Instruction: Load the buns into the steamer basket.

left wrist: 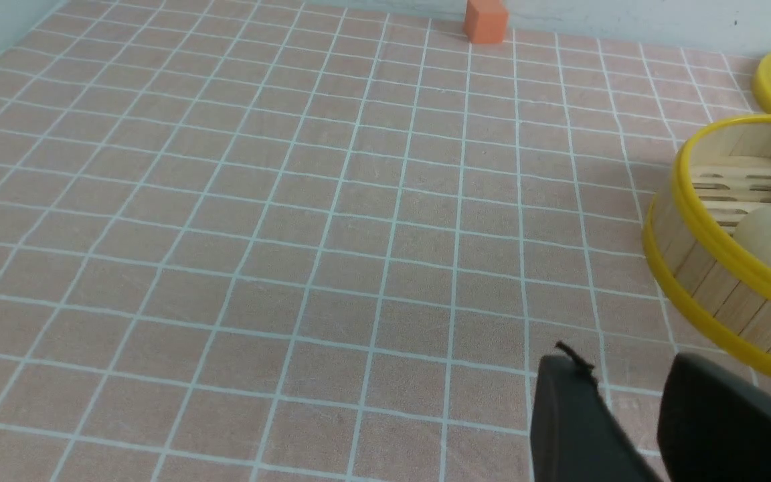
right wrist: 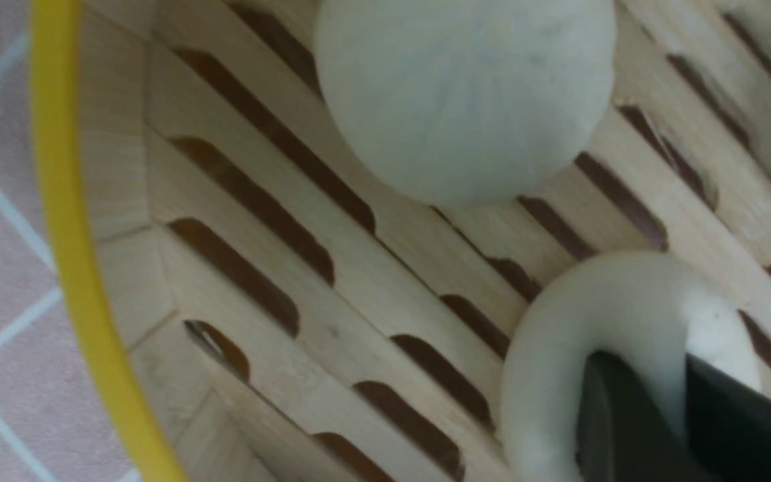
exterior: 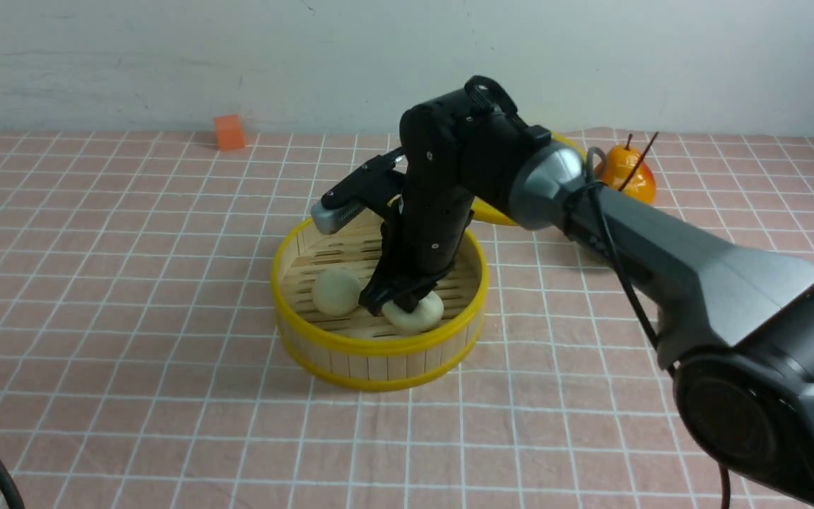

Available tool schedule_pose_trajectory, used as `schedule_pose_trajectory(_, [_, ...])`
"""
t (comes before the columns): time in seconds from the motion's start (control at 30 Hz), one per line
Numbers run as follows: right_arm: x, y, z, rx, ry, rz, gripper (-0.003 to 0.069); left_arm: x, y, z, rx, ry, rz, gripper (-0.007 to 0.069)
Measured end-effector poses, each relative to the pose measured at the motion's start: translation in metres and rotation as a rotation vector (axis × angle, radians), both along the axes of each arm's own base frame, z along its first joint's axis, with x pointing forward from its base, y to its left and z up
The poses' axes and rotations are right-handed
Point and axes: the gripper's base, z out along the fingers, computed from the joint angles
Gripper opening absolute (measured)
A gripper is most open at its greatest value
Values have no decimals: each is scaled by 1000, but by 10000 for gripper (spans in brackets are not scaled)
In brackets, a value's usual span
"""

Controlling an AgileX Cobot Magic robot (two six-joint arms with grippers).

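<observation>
The right gripper [right wrist: 650,368] is pinching one bun [right wrist: 549,375] down inside the steamer basket [exterior: 379,345], its pale dough bulging round the fingertips. A second bun [exterior: 336,292] sits beside it on the slatted floor (faint pleats showing), while the left gripper [left wrist: 626,375] has its fingers spread
</observation>
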Motion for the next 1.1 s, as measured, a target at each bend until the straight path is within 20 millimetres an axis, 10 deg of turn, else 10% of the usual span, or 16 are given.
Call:
schedule_pose_trajectory(0.27, [-8, -3, 30, 51, -2, -41, 464, 0, 0, 0, 0, 1, 1, 206])
schedule_pose_trajectory(0.4, [-35, -23, 126, 148, -146, -60, 573, 0, 0, 0, 0, 1, 1, 212])
schedule_pose_trajectory(0.57, [-105, -77, 250, 258, -379, -91, 514, 0, 0, 0, 0, 1, 1, 217])
schedule_pose_trajectory(0.7, [-149, -113, 286, 273, -451, -146, 388, 0, 0, 0, 0, 1, 1, 218])
schedule_pose_trajectory(0.87, [-188, -147, 273, 185, -415, -191, 153, 0, 0, 0, 0, 1, 1, 226])
schedule_pose_trajectory(0.93, [-207, -162, 235, 98, -324, -207, 20, 0, 0, 0, 0, 1, 1, 229])
schedule_pose_trajectory(1.1, [-237, -182, 174, 104, -280, -256, -20, 0, 0, 0, 0, 1, 1, 234])
